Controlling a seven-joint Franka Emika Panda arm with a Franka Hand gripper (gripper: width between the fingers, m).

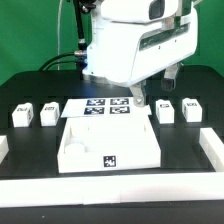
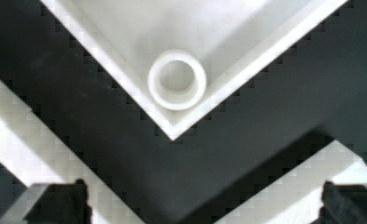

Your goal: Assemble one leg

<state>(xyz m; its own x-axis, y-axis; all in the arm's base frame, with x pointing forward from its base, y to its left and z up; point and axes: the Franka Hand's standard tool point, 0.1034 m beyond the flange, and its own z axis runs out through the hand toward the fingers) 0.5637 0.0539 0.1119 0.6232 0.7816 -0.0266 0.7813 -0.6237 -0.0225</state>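
Several legs, small white blocks with markers, stand on the black table: two at the exterior view's left [image 1: 21,115] [image 1: 47,113] and two at its right [image 1: 165,110] [image 1: 191,108]. The large white panel [image 1: 110,143] lies in the middle. My gripper [image 1: 152,90] hangs just off the panel's near right corner, clear of the legs. In the wrist view a panel corner [image 2: 233,40] with a round socket [image 2: 176,80] lies ahead of the gripper [image 2: 201,203]. The dark fingers [image 2: 55,205] stand wide apart with nothing between them. No leg shows in the wrist view.
The marker board [image 1: 105,106] lies flat just behind the panel. White rails sit at the table's left [image 1: 4,150] and right [image 1: 212,148] edges. The arm's white body [image 1: 130,45] hides the back middle of the table.
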